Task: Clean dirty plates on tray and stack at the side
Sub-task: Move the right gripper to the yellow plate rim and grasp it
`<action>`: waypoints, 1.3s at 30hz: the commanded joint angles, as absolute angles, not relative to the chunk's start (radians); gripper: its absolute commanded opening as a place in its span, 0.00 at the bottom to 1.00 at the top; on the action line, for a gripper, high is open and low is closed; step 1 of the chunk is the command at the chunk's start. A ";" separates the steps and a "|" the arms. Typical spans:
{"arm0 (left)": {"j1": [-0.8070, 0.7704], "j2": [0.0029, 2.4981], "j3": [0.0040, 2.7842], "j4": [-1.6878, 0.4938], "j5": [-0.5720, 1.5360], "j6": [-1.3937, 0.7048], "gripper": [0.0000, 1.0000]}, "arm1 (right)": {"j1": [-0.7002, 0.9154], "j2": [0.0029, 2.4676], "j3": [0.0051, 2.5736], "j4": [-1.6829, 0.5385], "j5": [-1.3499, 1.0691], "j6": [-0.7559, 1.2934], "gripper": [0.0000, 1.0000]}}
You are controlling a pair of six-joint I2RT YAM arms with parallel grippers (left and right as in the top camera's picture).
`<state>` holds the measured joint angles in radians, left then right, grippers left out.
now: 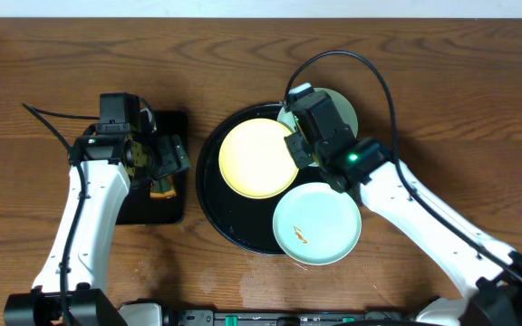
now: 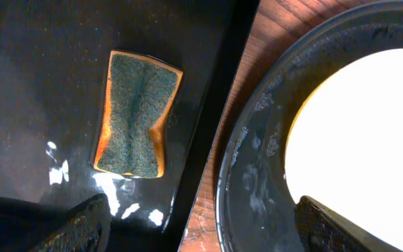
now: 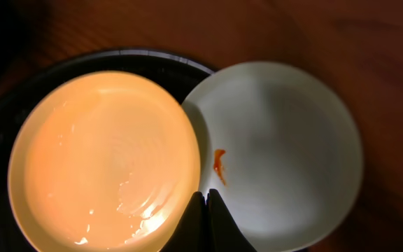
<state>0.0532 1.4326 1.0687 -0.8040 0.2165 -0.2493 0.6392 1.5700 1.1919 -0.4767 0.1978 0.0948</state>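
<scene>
The round black tray [image 1: 214, 195] holds the pale yellow plate [image 1: 256, 158]. A mint-green plate [image 1: 317, 224] with an orange smear lies at its front right, overhanging the rim. A second mint plate [image 1: 347, 109] at the back right is mostly hidden by my right arm. My right gripper [image 1: 302, 147] is shut and empty. In the right wrist view its tips [image 3: 207, 199] sit at the yellow plate's [image 3: 103, 161] edge, beside a smeared mint plate [image 3: 285, 147]. My left gripper [image 1: 166, 158] hangs open over the small tray's right edge [image 2: 201, 224].
A rectangular black tray [image 1: 175, 122] stands left of the round tray and holds an orange sponge with a green scouring face [image 2: 137, 115]. A strip of wooden table [image 2: 271, 42] separates the two trays. Cables trail from both arms.
</scene>
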 commanded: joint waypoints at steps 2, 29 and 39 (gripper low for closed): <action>0.056 1.430 1.097 -0.806 0.228 -0.236 0.85 | 0.638 1.569 1.200 -0.508 0.234 0.143 0.01; 0.056 1.430 1.097 -0.806 0.228 -0.236 0.86 | 0.390 1.963 1.198 -0.295 -0.483 0.096 0.37; 0.056 1.430 1.097 -0.806 0.228 -0.236 0.86 | 0.379 1.976 1.199 -0.275 -0.453 0.124 0.01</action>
<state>0.0532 1.4326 1.0683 -0.8040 0.2272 -0.2493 0.3874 1.9682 1.1919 -0.2771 -0.4492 0.1143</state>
